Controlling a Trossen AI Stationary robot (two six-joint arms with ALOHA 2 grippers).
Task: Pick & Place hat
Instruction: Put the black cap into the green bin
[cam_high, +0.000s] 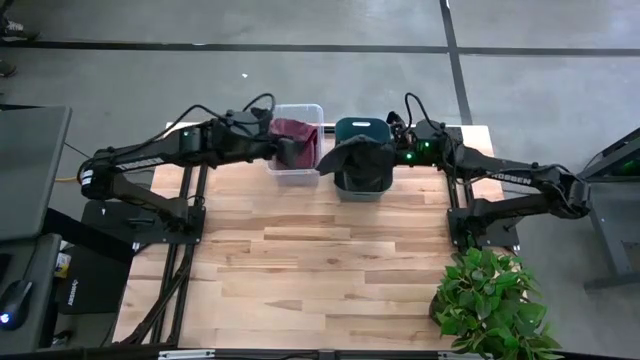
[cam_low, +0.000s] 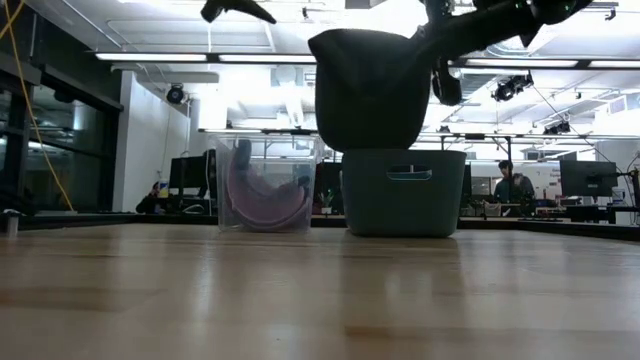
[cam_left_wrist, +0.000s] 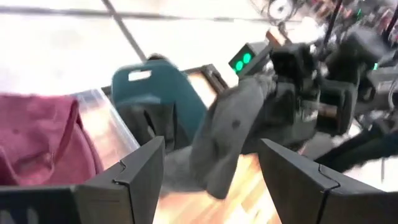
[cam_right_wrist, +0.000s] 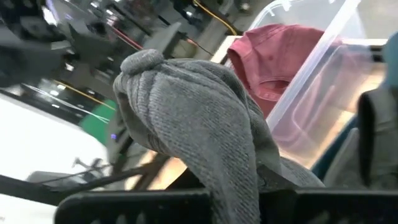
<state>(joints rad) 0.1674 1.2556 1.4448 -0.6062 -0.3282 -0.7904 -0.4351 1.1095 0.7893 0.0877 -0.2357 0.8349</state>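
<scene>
The table (cam_high: 330, 260) lay mostly bare, all the action crowded at its far edge. There the teal bin (cam_high: 362, 170) sat directly under the right pincer (cam_high: 392, 143), and what a position that was: the grey hat (cam_high: 352, 155) dangled from those clamped fingers, hanging just above the bin's mouth. In the low view the hat (cam_low: 370, 90) hung clear of the bin rim (cam_low: 404, 155), a sliver of daylight between them at most.

Just beside the teal bin stood the clear tub (cam_high: 297, 150), a maroon hat (cam_high: 293, 133) inside it. Over that tub hovered the left pincer (cam_high: 297, 152), fingers spread wide with nothing between them; its own view showed the grey hat (cam_left_wrist: 233, 134) out beyond those open fingers (cam_left_wrist: 134, 180), not touched by them.

So the step in hand, by my reading, was the drop. To do it well, the right pincer wanted lowering until the hat's sagging underside sat inside the bin walls, then a clean release. The floppy knit (cam_right_wrist: 205, 124) bulged wide, and part of it seemed to overhang the bin edge toward the clear tub, so a release from height could have left it draped on the rim. The left pincer was close; best it kept off until the hat settled.

A potted plant (cam_high: 490, 300) sat well away from both pincers.
</scene>
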